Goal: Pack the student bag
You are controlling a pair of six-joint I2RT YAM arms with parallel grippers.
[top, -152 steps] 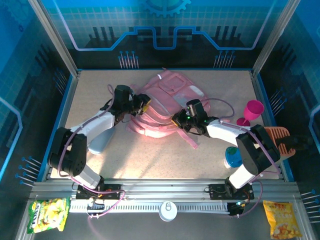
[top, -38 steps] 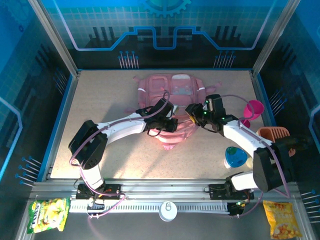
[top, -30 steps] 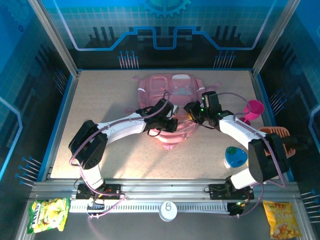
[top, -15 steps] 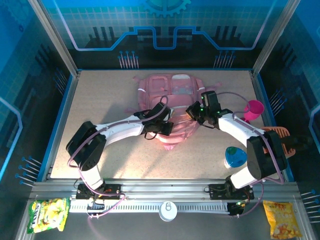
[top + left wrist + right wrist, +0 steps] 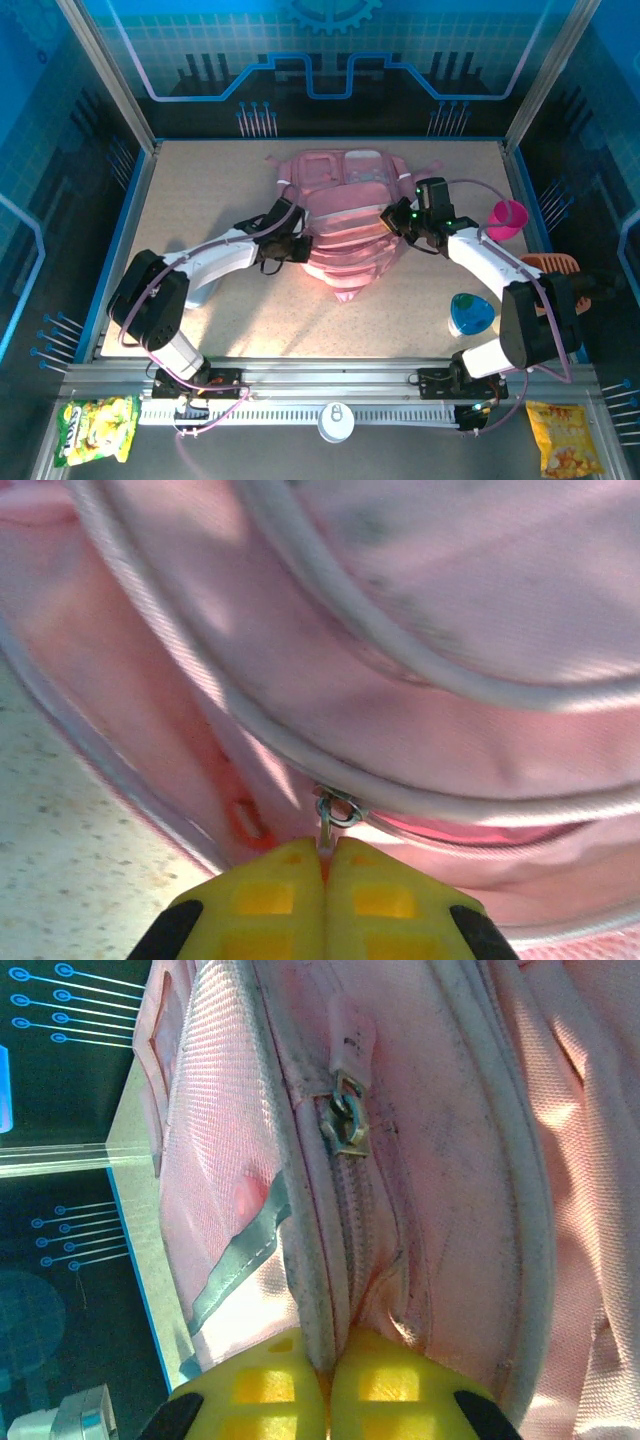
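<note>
Well, we see the large soft pink fabric backpack (image 5: 345, 215) lying flat on the speckled table (image 5: 200, 180), at its middle and toward the far side, with the narrower end pointing near. Its cloth is gathered into several ridges across the front, edged with pale piping, and short strap ends stick out at the far corners.

We find the left gripper (image 5: 325, 858) at the backpack's left edge. Its yellow pads are pressed together on the small metal zip pull (image 5: 337, 810), whose ring hangs from a zip line along a pale-trimmed seam. The pocket mouth beside it gapes a little and shows darker pink inside.

The right gripper (image 5: 327, 1360) sits at the backpack's right edge, its pads clamped on a ridge of pink fabric beside a closed zip track. Farther along that track we see a metal slider (image 5: 347, 1122) with a pink tab, and a grey strip (image 5: 235, 1260) sewn on the neighbouring panel. A magenta goblet cup (image 5: 507, 218) sits to the right, apart from the backpack.
</note>
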